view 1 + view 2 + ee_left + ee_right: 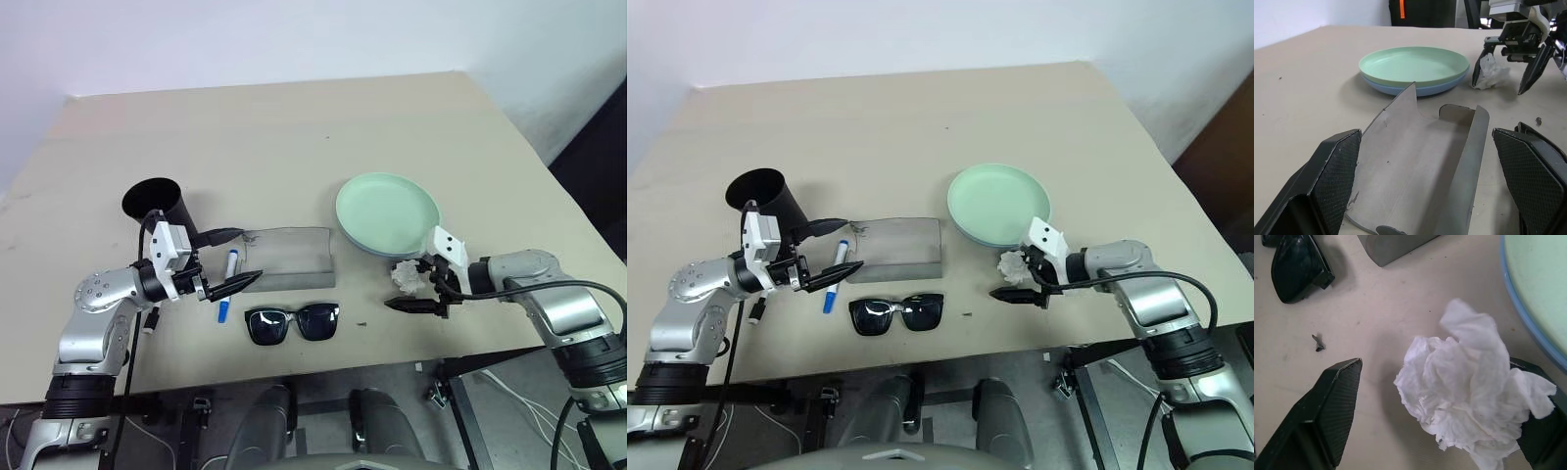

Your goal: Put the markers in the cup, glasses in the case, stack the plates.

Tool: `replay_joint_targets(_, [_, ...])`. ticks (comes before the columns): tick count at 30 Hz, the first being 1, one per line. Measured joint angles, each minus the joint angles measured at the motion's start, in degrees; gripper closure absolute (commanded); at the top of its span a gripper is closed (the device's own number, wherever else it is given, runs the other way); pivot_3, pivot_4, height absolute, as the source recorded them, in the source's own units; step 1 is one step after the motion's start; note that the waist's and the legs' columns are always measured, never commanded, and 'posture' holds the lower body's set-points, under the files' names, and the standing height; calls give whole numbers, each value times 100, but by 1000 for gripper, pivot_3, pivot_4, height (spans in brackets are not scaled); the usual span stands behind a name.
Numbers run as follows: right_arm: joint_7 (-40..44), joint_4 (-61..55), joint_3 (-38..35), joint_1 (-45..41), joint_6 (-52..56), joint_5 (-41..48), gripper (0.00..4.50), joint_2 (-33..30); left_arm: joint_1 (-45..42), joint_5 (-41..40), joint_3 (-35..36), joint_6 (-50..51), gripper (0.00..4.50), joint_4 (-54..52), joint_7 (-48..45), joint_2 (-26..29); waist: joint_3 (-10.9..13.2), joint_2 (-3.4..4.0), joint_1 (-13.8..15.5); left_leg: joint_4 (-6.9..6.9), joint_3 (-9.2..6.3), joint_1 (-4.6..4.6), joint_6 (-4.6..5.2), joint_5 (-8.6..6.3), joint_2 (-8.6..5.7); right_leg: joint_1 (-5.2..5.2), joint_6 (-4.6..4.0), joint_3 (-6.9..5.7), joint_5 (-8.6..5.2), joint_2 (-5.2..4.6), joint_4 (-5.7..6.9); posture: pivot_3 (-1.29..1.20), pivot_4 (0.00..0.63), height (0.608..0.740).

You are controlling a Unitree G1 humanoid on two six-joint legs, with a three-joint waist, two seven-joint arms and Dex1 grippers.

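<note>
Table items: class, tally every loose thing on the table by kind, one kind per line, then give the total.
Plates: 2, mint green plate stacked on light blue plate
Markers: 2, blue-capped marker, small marker
Cup: 1
Sunglasses: 1
Glasses case: 1
Crumpled tissue: 1
Total: 8

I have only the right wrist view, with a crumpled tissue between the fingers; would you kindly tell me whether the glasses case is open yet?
Observer: Yes, the case lies open, and I see nothing inside it.
Operator: Thank you. Where is the blue-capped marker?
Observer: The blue-capped marker lies on the table just left of the case, by the left gripper, whose fingers are open.
Operator: And the cup?
Observer: The cup stands upright on the table's left side, just beyond the left gripper.
</note>
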Motion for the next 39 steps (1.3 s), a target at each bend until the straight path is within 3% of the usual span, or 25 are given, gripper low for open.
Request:
replay_joint_targets(9, [74,-5,-168,-85,48,244,4273,-8,-106,25,0,-19,0,66,-4,-1,0,0,-2,0,0,0,0,0,0,-1,1,0,0,1,0,0,150,735])
replay_joint_targets(10, [107,-7,-259,-129,119,355,4468,-9,-105,26,0,-32,0,66,-3,0,1,0,-4,0,0,0,1,0,0,-1,1,0,0,1,0,0,150,735])
replay_joint_targets(17, [-110,13,-967,-1272,736,1197,4468,225,-77,20,5,-72,0,60,-4,9,1,0,-13,-1,-2,1,0,0,2,-1,1,0,2,2,1,0,150,735])
replay_joint_targets(24, [-841,1649,-804,-2357,227,615,4468,803,174,-10,200,-51,0,-32,86,113,0,-2,-8,-7,3,-4,1,0,1,-5,-1,1,3,0,-9,0,150,735])
replay_joint_targets(25, [-944,1934,-673,-2473,85,410,3998,876,254,-22,246,-43,0,-78,111,122,0,-2,-12,-8,4,-5,1,0,0,-7,-1,1,3,1,-10,0,150,735])
replay_joint_targets(26, [-1051,2223,-563,-2563,-29,224,3840,950,299,-39,270,-12,0,-121,133,125,0,-2,-12,-10,6,-5,1,0,0,-9,-1,3,3,1,-9,0,150,735])
replay_joint_targets(29, [-1234,2897,-364,-2738,-222,-124,2809,1221,446,-104,345,58,0,-266,183,158,1,0,-15,-13,7,-7,2,1,1,-17,-2,6,4,5,-6,0,150,735])
replay_joint_targets(37, [-1059,3386,-316,-3101,-422,-428,78,1321,825,-236,675,191,0,-616,326,326,1,0,-20,-14,11,-3,1,1,1,-17,-2,11,6,11,-4,0,150,735])
replay_joint_targets(39, [-870,3390,-319,-3148,-270,-411,34,1315,951,-246,686,203,0,-692,358,328,1,1,-21,-15,11,-3,2,1,3,-18,-3,12,6,12,-3,0,150,735])
